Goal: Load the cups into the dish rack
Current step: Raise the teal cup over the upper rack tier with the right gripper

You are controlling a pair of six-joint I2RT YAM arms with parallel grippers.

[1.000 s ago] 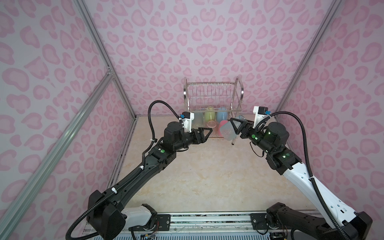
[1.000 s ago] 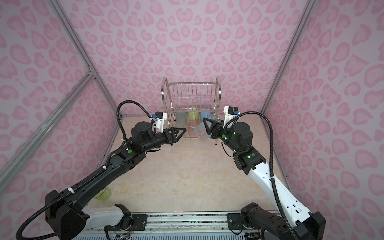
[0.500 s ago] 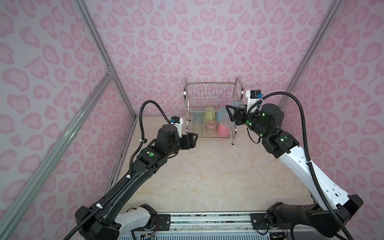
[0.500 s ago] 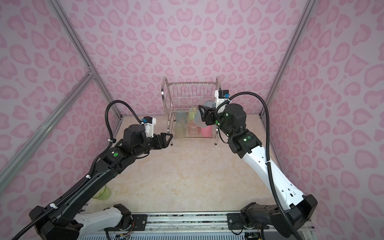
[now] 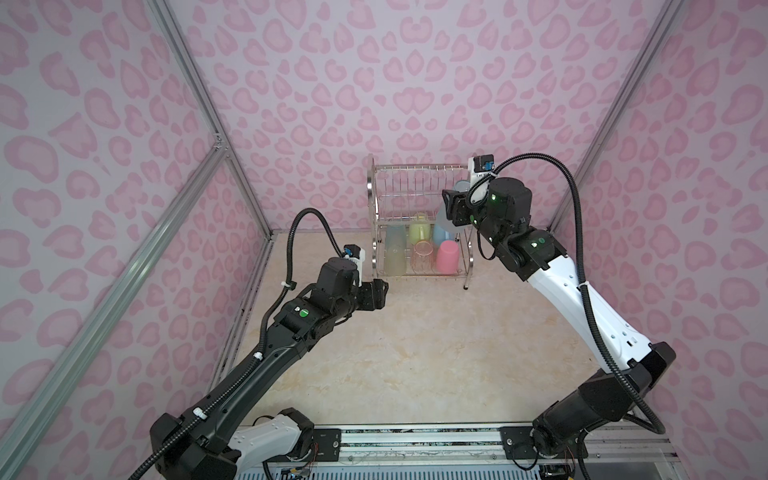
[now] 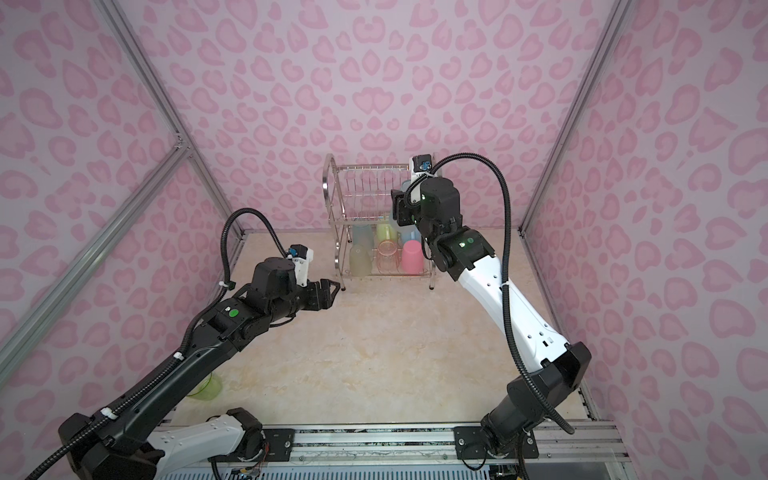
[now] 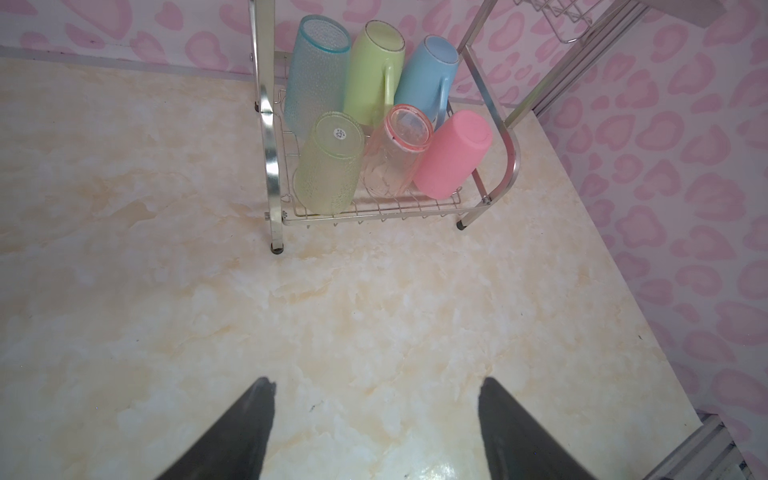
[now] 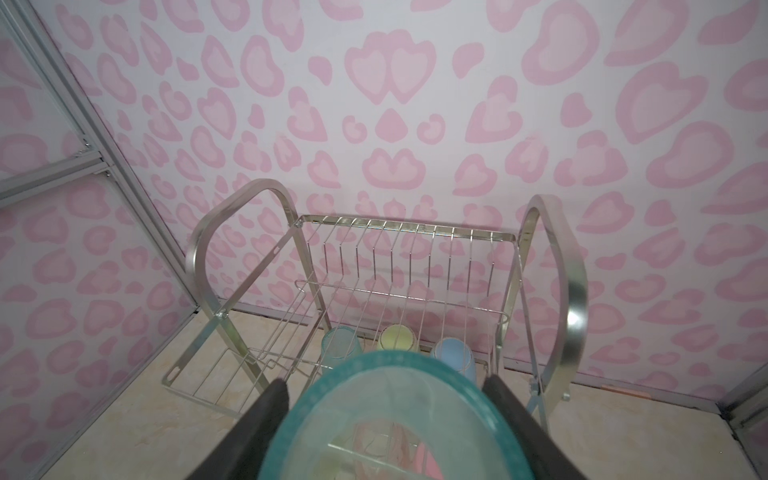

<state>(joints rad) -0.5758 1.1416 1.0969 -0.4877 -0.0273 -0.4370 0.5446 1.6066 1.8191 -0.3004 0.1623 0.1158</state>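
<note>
Six cups (image 7: 392, 153) stand mouth-down on the rack's (image 8: 575, 291) lower tier, at the table's (image 7: 374, 311) 12 o'clock. A seventh, a blue tumbler (image 8: 395, 415), is clamped in the right gripper (image 8: 386, 386), near the upper tier's 3 o'clock end. A green tumbler (image 6: 205, 386) lies at the table's 7 o'clock, half hidden by the left arm (image 6: 166, 374). The left gripper (image 7: 376, 382) hovers empty, jaws apart, near the rack's 7 o'clock leg

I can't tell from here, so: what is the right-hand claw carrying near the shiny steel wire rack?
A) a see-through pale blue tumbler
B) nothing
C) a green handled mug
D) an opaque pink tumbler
A: the right wrist view shows the right claw closed around a translucent pale blue tumbler with a teal rim.
</note>
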